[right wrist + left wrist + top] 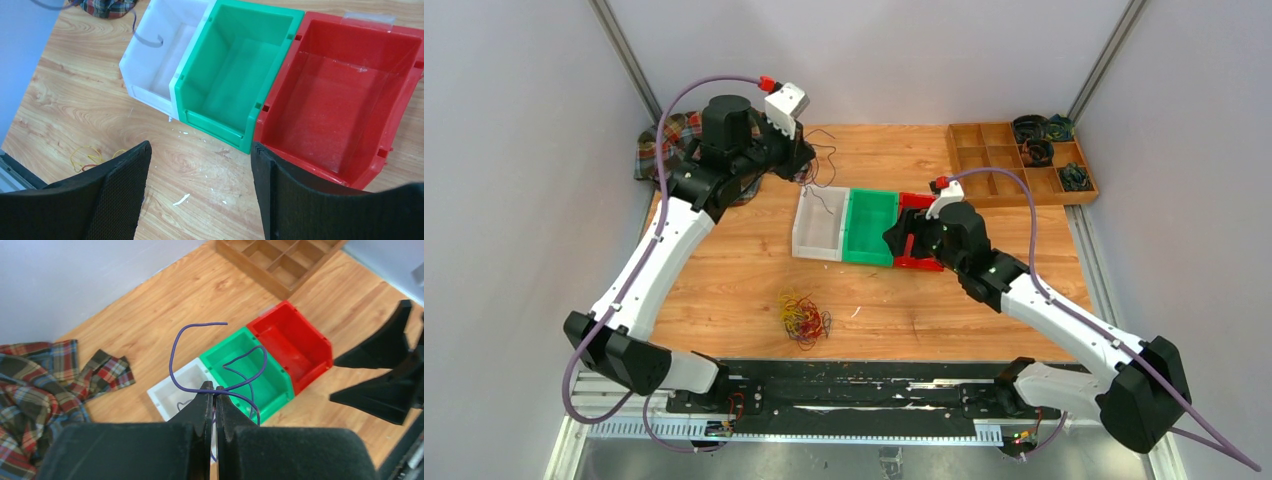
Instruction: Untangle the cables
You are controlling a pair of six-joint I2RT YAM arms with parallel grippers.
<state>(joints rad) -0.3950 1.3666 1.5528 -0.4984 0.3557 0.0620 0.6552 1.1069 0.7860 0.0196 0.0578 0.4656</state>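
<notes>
Far left: plaid cloth point(667, 142) bunched at the back corner of the tabletop point(744, 270). Left tool point(214, 390) is raised over the back left area, next to the cloth, fingers clenched flat together on a purple cable point(170, 360). The cable is pinched at the tips; one loop arcs up and a second curls out over the bins. A strand end shows inside the white bin point(819, 225); can't tell if it touches the floor of it.

Rest of the cables: small tangle point(802, 318), yellow and dark red, lying loose on the tabletop near the front edge, well apart from both tools.

Centre: white bin, green bin point(871, 228) and red bin point(345, 110) side by side, touching. Green and red look bare inside.

Right tool point(200, 150) hovers at the near side of the green/red bins, fingers spread wide, gripping nothing.

Far right: wooden tray point(984, 160) with dark coils in its right-hand compartments.
</notes>
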